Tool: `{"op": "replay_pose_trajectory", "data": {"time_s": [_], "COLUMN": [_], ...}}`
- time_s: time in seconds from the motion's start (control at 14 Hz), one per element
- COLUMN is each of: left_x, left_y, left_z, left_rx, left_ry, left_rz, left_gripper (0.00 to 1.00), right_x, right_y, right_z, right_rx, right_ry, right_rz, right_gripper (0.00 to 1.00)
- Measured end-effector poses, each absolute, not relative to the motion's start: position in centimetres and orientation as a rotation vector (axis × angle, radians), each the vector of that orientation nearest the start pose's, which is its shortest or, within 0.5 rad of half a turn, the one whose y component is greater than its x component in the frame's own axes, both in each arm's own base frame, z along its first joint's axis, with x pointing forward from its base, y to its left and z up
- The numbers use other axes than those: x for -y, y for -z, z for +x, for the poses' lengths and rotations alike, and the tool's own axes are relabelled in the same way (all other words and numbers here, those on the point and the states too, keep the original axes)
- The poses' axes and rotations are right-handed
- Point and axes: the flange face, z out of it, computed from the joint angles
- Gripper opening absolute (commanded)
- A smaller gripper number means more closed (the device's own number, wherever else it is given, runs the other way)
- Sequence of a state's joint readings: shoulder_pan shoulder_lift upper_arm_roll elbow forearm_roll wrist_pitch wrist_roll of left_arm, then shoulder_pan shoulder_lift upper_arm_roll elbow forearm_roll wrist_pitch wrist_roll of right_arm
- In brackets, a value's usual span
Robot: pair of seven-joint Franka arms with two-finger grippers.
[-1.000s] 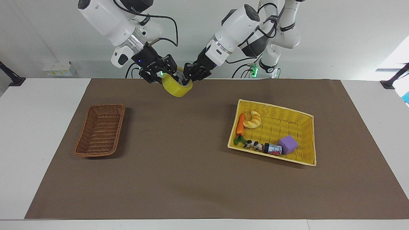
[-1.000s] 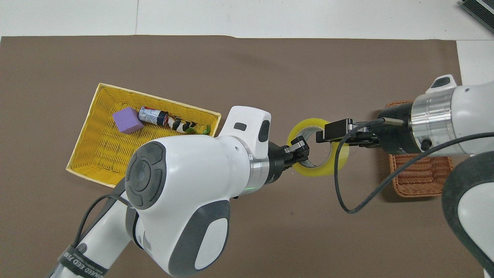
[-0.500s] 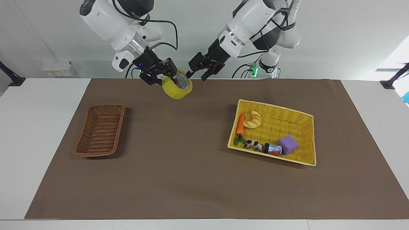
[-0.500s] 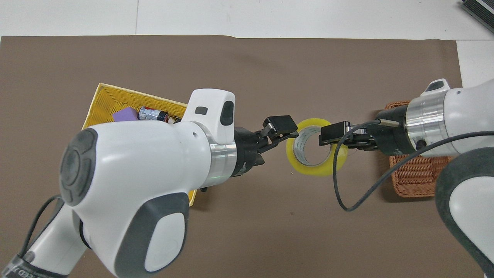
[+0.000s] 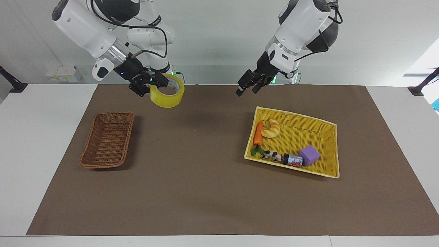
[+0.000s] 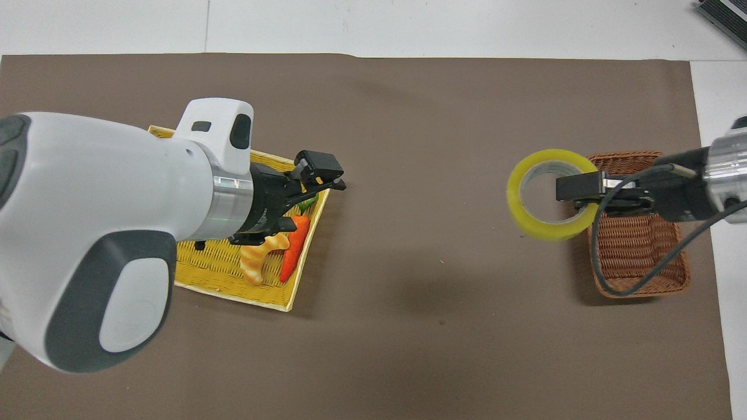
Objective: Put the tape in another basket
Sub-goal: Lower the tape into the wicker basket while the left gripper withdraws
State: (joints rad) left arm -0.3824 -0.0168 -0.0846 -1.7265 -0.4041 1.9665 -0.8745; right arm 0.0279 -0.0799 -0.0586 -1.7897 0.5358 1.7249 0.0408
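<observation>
So since a second ago the handover is finished: the left pincer (image 5: 247, 86) has let go of the tape (image 5: 167, 91) and pulled away toward the yellow basket (image 5: 331, 147), while the right pincer (image 5: 151, 82) has carried the roll off toward the right arm's end of the counter (image 5: 192, 192).

Right now the tape hangs in the air, pinched through its wall by the right pincer, one finger inside the core and one outside. From overhead it sits over the mat right beside the basket (image 6: 639, 256), overlapping its rim but not yet over the middle.

My guess on handling: it's a light, stiff ring with a slick outer face, so gripping the wall is smarter than squeezing the outside. It hangs from one side, so it could swing or tilt a bit on release. It won't break if dropped, though it could roll if it lands on edge.

The brown basket looks empty, so nothing blocks the drop; only its low sloped rim needs clearing.

The left pincer passes with fingers spread over the yellow basket's edge nearer the robots, and is still moving away. That basket holds a carrot (image 5: 258, 133), a croissant (image 5: 271, 128), a small can (image 5: 292, 160) and a purple cube (image 5: 308, 155), all well apart from the action.
</observation>
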Motion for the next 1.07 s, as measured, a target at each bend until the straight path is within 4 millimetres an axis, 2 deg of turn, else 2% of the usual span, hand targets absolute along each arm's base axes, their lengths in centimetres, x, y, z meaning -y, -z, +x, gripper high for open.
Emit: {"op": "replay_pose_trajectory", "data": {"time_s": [0.14, 0.36, 0.5, 0.64, 0.79, 0.86, 1.07], "left_x": [24.3, 16.0, 11.2, 7.1, 4.8, 4.2, 2.1], "left_y": [-60.0, -59.9, -60.3, -60.4, -60.3, -60.3, -60.2], "left_z": [52.4, 54.5, 55.1, 55.4, 55.5, 55.5, 55.6], "left_rx": [0.839, 0.669, 0.549, 0.425, 0.303, 0.228, -0.030], "left_ry": [-0.076, -0.067, -0.056, -0.028, 0.010, 0.027, 0.054], "left_rz": [-3.475, -3.448, -3.432, -3.400, -3.335, -3.295, -3.183], "left_gripper": [1.00, 1.00, 1.00, 1.00, 1.00, 1.00, 1.00], "right_x": [0.4, 5.0, 8.1, 12.2, 15.8, 16.7, 17.8], "right_y": [-58.8, -56.5, -54.0, -49.8, -46.5, -45.7, -44.9], "right_z": [54.3, 55.3, 56.4, 57.3, 57.6, 57.5, 57.2], "right_rx": [-0.266, -0.386, -0.427, -0.394, -0.317, -0.294, -0.198], "right_ry": [0.034, 0.046, 0.066, 0.061, 0.068, 0.056, 0.051], "right_rz": [-2.600, -2.596, -2.604, -2.629, -2.682, -2.712, -2.751], "right_gripper": [0.00, 0.00, 0.00, 0.00, 0.00, 0.00, 0.00]}}
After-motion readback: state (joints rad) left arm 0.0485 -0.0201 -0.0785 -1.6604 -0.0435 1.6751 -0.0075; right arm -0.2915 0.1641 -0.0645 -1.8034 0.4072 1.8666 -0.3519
